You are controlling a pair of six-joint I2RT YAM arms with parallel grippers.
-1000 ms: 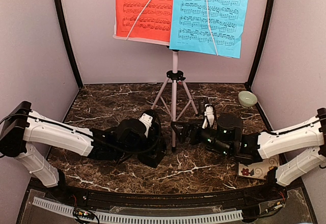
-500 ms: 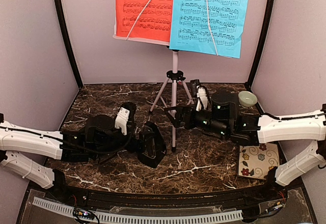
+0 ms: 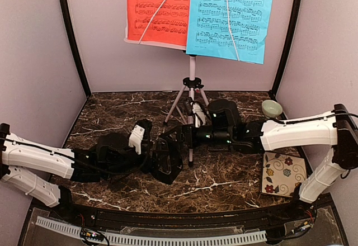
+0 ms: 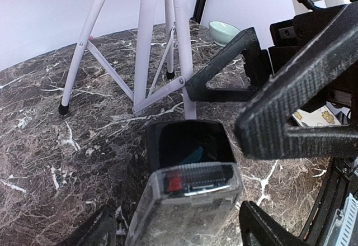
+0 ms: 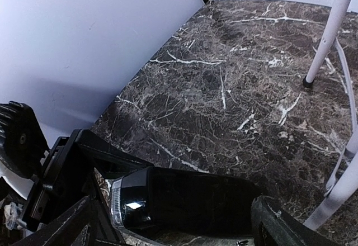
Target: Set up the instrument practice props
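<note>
The white music stand [image 3: 192, 84] stands at the back centre, with a red page [image 3: 156, 11] and a blue page [image 3: 229, 17] on its desk. The black metronome [image 3: 166, 162] with its clear cover [image 4: 190, 184] stands upright on the marble, left of the stand's front leg. My left gripper [image 3: 156, 157] comes in from the left; its fingers straddle the cover end, jaws apart, a strip of marble showing beside one finger [image 4: 95, 229]. My right gripper [image 3: 178, 138] reaches in from the right, open over the metronome's black body [image 5: 190, 201].
A pale green bowl [image 3: 272, 108] sits at the back right. A floral tile [image 3: 284, 173] lies near the front right. The tripod legs [image 4: 151, 45] spread just behind the metronome, and one leg [image 5: 330, 33] is close to my right wrist. Grey walls close in on three sides.
My right arm swung left, past the stand's pole, toward the metronome. My left arm drew back to the left, then closed in on the metronome again. The metronome stayed put.
</note>
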